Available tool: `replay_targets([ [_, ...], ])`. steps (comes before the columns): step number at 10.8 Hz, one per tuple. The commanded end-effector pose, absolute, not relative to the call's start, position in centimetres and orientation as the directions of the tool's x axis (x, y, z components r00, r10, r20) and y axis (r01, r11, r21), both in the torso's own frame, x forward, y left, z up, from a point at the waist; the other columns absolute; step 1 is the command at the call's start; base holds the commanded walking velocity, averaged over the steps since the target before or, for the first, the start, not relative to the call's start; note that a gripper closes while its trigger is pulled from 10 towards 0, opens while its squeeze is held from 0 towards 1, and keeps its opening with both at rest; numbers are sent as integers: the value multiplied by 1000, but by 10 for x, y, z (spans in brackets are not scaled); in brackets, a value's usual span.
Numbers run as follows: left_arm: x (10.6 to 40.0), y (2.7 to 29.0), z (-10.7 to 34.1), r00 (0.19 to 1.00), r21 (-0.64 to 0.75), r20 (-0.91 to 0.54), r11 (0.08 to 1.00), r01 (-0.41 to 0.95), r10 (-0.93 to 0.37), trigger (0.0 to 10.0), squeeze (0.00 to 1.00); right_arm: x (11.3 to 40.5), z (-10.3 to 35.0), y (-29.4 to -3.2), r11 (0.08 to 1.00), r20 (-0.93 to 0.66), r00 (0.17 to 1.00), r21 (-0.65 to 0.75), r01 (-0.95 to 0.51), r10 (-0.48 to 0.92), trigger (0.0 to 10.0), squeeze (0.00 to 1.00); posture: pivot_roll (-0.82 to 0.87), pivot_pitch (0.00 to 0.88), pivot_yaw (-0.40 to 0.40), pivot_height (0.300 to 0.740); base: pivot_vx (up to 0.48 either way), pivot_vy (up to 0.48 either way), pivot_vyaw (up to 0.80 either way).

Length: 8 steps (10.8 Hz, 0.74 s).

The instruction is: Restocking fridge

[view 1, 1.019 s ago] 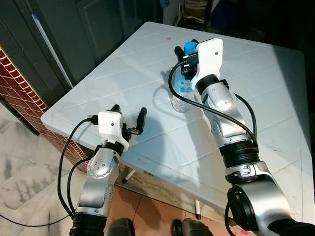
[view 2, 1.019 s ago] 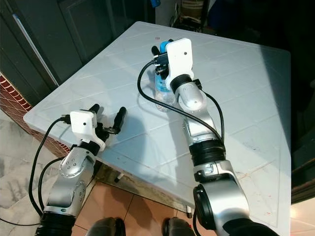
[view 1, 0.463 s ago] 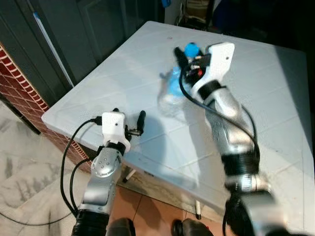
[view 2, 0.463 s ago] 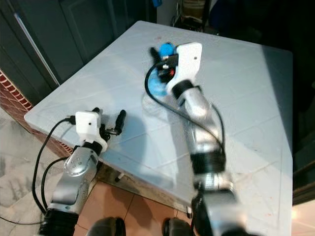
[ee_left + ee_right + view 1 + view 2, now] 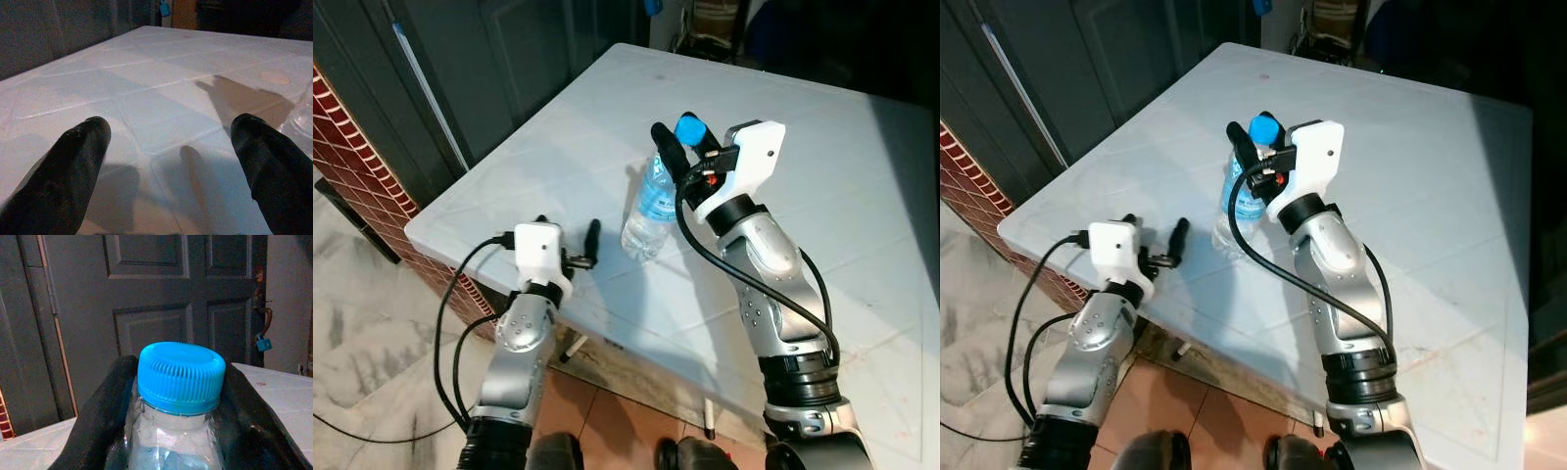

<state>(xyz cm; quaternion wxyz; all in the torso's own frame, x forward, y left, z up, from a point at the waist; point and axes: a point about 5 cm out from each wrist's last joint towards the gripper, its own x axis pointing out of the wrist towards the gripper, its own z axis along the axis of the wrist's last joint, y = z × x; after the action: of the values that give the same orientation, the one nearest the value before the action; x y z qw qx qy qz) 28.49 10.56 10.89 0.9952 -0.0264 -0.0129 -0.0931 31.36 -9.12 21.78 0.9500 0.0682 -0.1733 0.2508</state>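
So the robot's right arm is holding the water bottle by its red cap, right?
Not quite: the cap is blue, not red. The right wrist view shows it plainly, with the right gripper closed on the water bottle just under that cap.

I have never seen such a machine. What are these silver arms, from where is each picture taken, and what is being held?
This is a humanoid robot with two silver arms, each ending in a gripper of two black fingers. Two pictures come from cameras on its head, looking down at a white plastic table. The other two come from cameras on its wrists. The right gripper clamps the neck of a clear plastic water bottle with a blue cap, which leans. The left gripper is open above the table's near edge, holding nothing.
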Motion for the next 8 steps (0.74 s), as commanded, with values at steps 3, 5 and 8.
replay_targets([
  [3, 285, 111, 106, 985, -43, 14, 985, 170, -169, 10000, 0, 309, 217, -88, 865, 344, 817, 25, -501, 463, 10000, 0, -12, 54, 25, 740, -345, 0, 0],
  [5, 284, 112, 105, 987, -39, 13, 986, 163, -163, 10000, 0, 309, 232, -86, 863, 405, 789, -2, -505, 462, 10000, 0, -11, 54, 24, 740, -330, 0, 0],
  [8, 285, 110, 105, 986, -40, 13, 985, 165, -165, 10000, 0, 308, 239, -86, 865, 418, 779, -30, -502, 467, 10000, 0, -20, 58, 22, 740, -312, 0, 0],
])
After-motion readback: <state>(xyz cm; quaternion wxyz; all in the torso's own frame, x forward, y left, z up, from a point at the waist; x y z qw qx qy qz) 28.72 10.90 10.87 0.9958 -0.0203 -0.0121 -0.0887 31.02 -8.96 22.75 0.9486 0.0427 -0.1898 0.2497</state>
